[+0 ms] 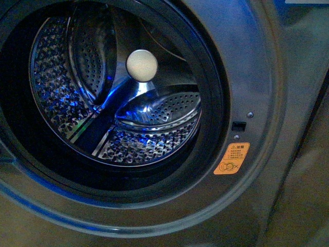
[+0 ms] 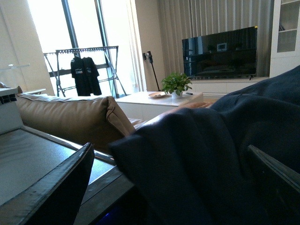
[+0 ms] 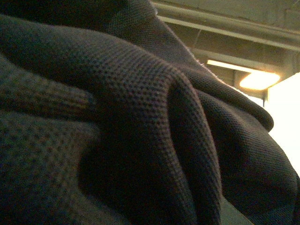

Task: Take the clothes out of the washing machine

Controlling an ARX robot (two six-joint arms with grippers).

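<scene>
The washing machine [image 1: 257, 67] fills the front view: grey front, black-rimmed round opening, perforated steel drum [image 1: 67, 98] lit blue, no garment showing inside. Neither arm shows in that view. The clothes [image 2: 211, 159], a dark navy garment, fill the lower right of the left wrist view, bunched between my left gripper's [image 2: 173, 187] spread fingers [image 2: 56, 187]; the gripper is open. In the right wrist view the clothes [image 3: 140, 122] cover almost the whole picture as folded mesh fabric. My right gripper is shut on them, its fingers hidden under the cloth.
An orange warning sticker [image 1: 232, 158] and a small latch slot [image 1: 238, 125] sit right of the opening. The left wrist view shows a tan sofa [image 2: 70, 119], a drying rack [image 2: 84, 70] by the window, a television [image 2: 220, 51] and a potted plant [image 2: 176, 84].
</scene>
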